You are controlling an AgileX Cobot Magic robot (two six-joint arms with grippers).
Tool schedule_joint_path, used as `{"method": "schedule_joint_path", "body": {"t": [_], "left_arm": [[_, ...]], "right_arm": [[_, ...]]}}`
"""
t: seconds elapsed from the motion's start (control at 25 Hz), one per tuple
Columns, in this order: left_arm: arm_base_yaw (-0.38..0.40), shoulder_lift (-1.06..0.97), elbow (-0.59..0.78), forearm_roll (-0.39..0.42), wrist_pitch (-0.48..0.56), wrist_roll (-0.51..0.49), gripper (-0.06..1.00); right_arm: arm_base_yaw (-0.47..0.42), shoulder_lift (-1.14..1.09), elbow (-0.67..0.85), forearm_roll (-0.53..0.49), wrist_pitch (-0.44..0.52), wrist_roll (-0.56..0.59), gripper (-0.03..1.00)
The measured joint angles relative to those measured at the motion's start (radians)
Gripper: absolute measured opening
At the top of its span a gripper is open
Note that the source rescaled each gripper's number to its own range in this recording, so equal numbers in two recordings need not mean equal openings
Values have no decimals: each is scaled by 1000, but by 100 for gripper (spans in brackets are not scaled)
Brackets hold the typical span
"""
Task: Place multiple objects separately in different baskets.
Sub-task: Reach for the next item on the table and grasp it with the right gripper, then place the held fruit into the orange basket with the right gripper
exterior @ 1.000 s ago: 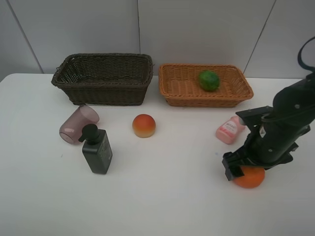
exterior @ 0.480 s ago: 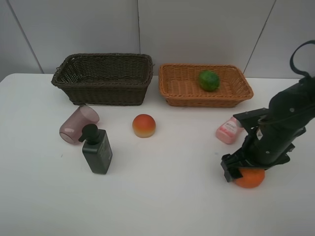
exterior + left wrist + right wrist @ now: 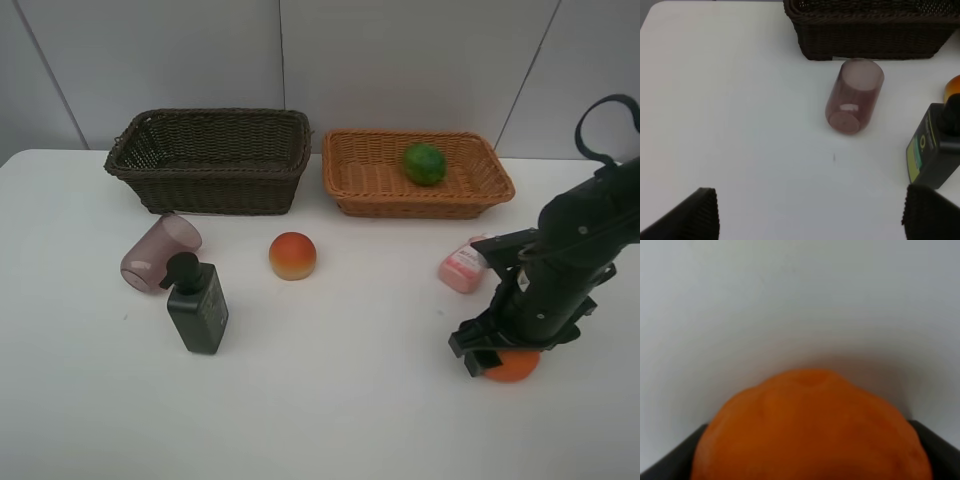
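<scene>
The right end effector (image 3: 490,352) is down on the counter (image 3: 350,410) near its front right corner, clenched on the orange (image 3: 512,367). From its wrist camera the fruit fills the space between the two dark fingers (image 3: 670,455) with no gap on either side, and it sits on the counter surface. The left end effector (image 3: 810,215) is released, its fingers spread wide over bare counter toward the left edge with nothing between them. Ahead of it the translucent pink cup (image 3: 854,96) lies on its side, just in front of the dark brown basket (image 3: 210,190) but apart from it. The dark pump bottle (image 3: 198,305) stands upright just beside the cup, on the side nearer the front edge. The two baskets sit side by side along the far edge, a narrow gap between them. The light orange-brown basket (image 3: 420,208) holds the green oval fruit (image 3: 425,163) toward its back wall. The small pink white-capped bottle (image 3: 464,263) lies between that basket and the right arm, close to the arm. The red-orange peach (image 3: 292,255) sits alone mid-counter, with open room all round it. The widest free stretch runs along the front edge, from the pump bottle across to the orange.
</scene>
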Motion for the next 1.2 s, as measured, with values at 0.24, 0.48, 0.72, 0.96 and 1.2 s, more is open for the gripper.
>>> {"method": "schedule_joint_path", "body": {"t": [0.24,0.48,0.72,0.96,1.2], "left_arm": [[0,0,0,0,0,0,91],[0,0,0,0,0,0,91],[0,0,0,0,0,0,91],[0,0,0,0,0,0,91],[0,0,0,0,0,0,91]], "right_arm": [[0,0,0,-1,0,0,50],[0,0,0,-1,0,0,50],[0,0,0,-1,0,0,50],[0,0,0,-1,0,0,50],[0,-4,0,-1,0,0,50]]}}
